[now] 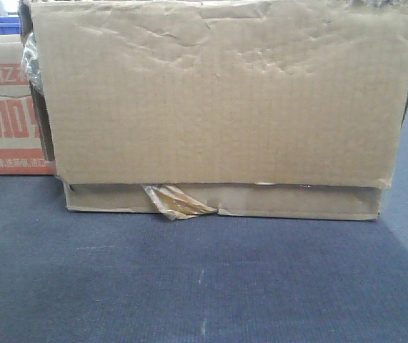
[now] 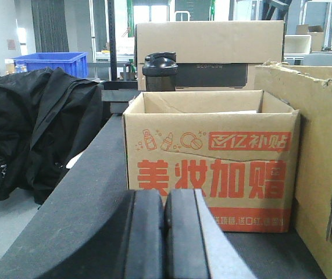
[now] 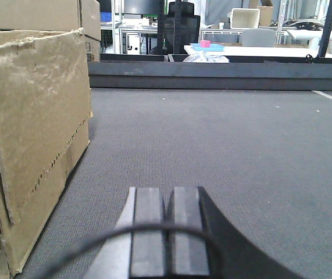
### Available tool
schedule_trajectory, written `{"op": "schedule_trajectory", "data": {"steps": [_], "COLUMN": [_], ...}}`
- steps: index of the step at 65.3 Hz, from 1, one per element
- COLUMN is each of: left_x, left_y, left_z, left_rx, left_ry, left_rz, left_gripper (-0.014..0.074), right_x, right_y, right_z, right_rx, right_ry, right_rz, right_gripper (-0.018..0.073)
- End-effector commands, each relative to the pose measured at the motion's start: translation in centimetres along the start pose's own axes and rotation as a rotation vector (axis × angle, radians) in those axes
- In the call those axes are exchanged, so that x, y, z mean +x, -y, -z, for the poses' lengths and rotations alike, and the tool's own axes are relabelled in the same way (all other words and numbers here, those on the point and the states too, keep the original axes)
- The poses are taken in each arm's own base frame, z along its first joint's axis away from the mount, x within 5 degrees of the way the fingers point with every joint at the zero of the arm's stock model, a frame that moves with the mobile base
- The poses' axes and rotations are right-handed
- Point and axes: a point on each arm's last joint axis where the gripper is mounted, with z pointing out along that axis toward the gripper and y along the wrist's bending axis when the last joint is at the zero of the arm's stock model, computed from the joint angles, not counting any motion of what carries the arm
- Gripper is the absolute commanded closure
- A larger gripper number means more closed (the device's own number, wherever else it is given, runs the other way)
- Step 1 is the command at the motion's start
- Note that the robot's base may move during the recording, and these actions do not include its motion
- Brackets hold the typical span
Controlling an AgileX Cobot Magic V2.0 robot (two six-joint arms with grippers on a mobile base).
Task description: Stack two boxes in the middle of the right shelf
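Right wrist view puts the plain box at frame left of the closed, empty right gripper; left gripper closed too.

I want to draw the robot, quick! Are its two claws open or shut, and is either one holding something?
Left claw: shut, black pads pressed together, holding nothing.
Right claw: shut, black pads together, holding nothing.

Left gripper, right gripper — 2 black pads, grey flanks; right: 1 dark cable.
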Motion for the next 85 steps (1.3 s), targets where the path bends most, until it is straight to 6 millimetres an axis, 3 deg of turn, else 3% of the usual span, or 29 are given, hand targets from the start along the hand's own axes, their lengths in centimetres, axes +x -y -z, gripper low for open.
{"op": "schedule_trajectory", "data": {"steps": [1,18,30,37,48,57,62,69,74,85], "left_x": [-0.5,-0.6,-2.3,-3.6,-9.9,-14.9,-17.3,-19.5,-20.2,-20.1], "left_y": [0.0,0.0,-0.2,-0.8,-0.6,-0.5,-0.6,-0.7,-0.7,-0.5], "left_z": [0.0,0.1,0.3,0.7,2.2,2.9,2.6,1.1,-0.5,-4.2], "left_rx": [-0.007,-0.007,-0.022,-0.053,-0.022,-0.015,-0.013,-0.006,-0.002,0.028], "left_ry": [0.050,0.065,0.249,0.377,0.464,0.387,0.301,0.162,0.050,-0.078], "left_rz": [-0.006,-0.006,0.056,0.177,0.124,0.017,0.005,0.005,0.005,0.005], "left_gripper": [0.0707,0.0707,0.0707,0.0707,0.0707,0.0707,0.0674,0.0526,0.0364,0.0073], "right_x": [-0.4,-1.3,-1.5,-4.7,-11.6,-16.7,-18.9,-21.7,-23.1,-23.3], "right_y": [0.0,0.1,0.1,0.0,-0.3,-0.6,-0.7,-0.8,-0.8,-0.8], "right_z": [0.0,0.1,0.2,0.9,3.7,5.1,4.7,3.4,2.0,-2.7], "right_rx": [0.004,0.013,0.013,0.009,-0.002,-0.016,-0.022,-0.025,-0.026,-0.024], "right_ry": [0.046,0.149,0.161,0.239,0.411,0.399,0.350,0.310,0.276,0.148], "right_rz": [0.010,0.008,0.008,0.009,0.010,0.015,0.017,0.018,0.018,0.015], "right_gripper": [0.0721,0.0721,0.0721,0.0721,0.0721,0.0721,0.0705,0.0572,0.0398,0.0011]}}
